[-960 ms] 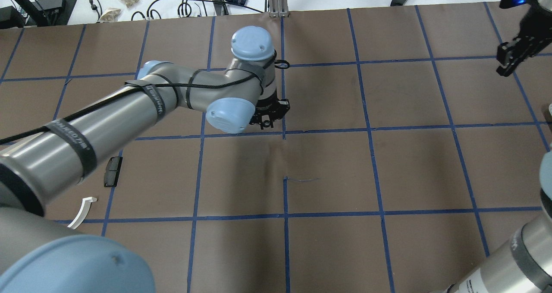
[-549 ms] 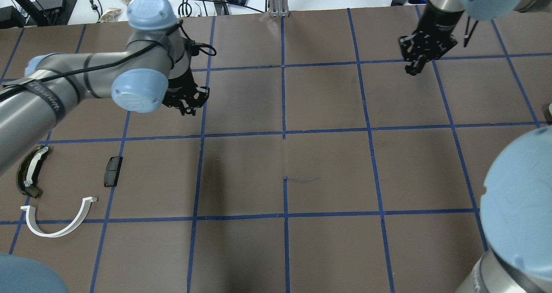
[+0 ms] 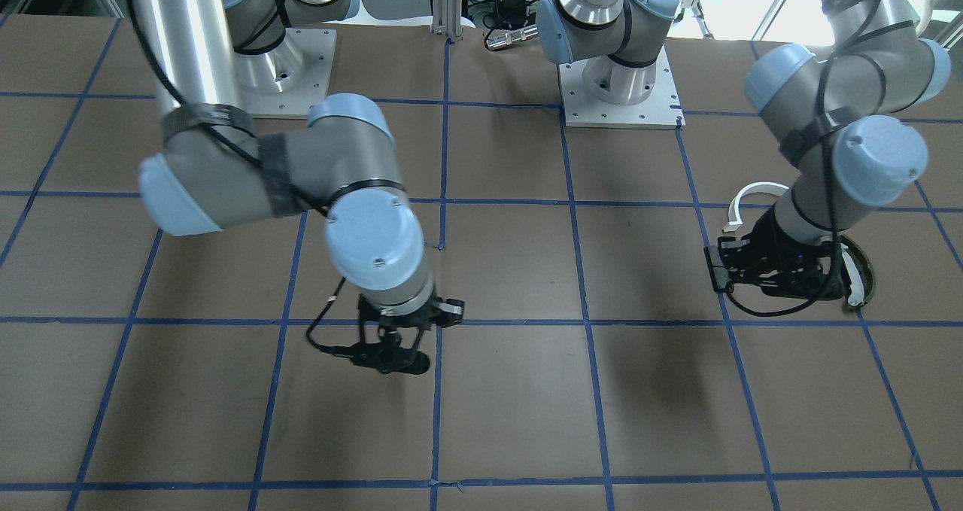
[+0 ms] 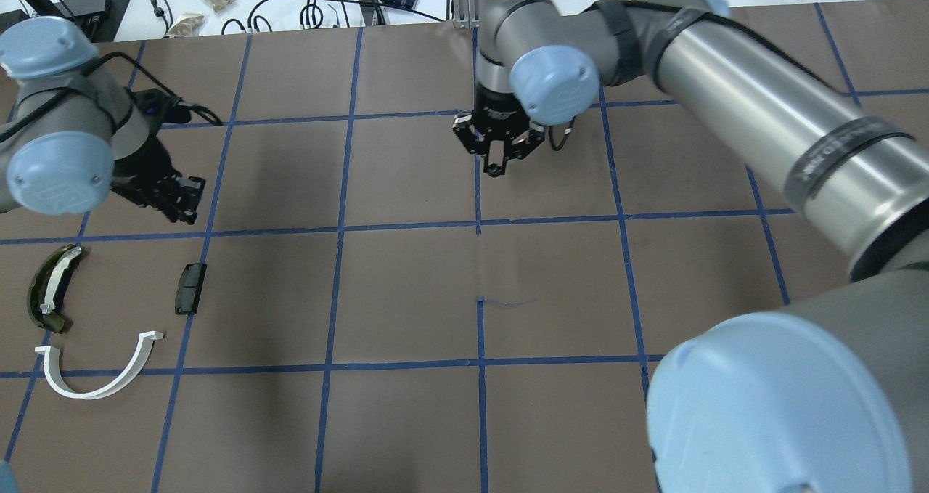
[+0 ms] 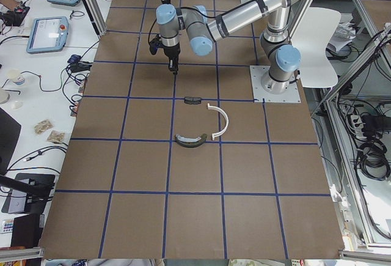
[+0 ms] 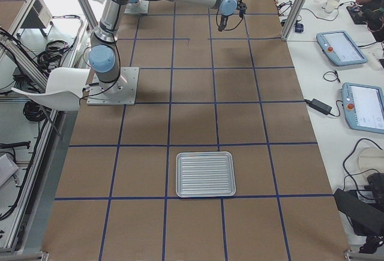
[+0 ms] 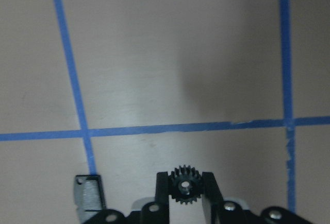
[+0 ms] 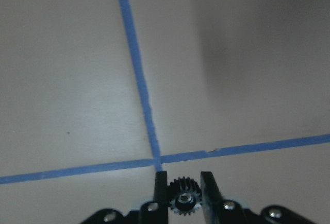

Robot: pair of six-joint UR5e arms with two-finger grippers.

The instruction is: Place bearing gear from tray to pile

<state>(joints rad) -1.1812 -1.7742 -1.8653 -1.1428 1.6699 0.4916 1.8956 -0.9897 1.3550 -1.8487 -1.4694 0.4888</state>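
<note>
My left gripper [image 7: 185, 190] is shut on a small black toothed bearing gear [image 7: 185, 185]. In the overhead view the left gripper [image 4: 174, 199] hovers at the table's left, just beyond the pile. The pile is a black block [image 4: 190, 288], an olive-green curved piece [image 4: 51, 290] and a white half-ring [image 4: 94, 384]. My right gripper [image 8: 184, 193] also holds a small black gear [image 8: 184, 197] between its fingers. It hangs over the table's middle [image 4: 497, 163]. The silver ribbed tray [image 6: 205, 174] lies at the robot's right end, with nothing showing in it.
The brown table has a blue tape grid [image 4: 479, 224]. Cables and small items lie on the white bench beyond the far edge [image 4: 326, 6]. In the front-facing view the left gripper [image 3: 764, 274] covers part of the pile, between the white half-ring [image 3: 752, 193] and the olive piece [image 3: 864, 278].
The left arm has swung from the table's middle to the far left, next to the pile. The right arm has swung from the far right to the middle.
</note>
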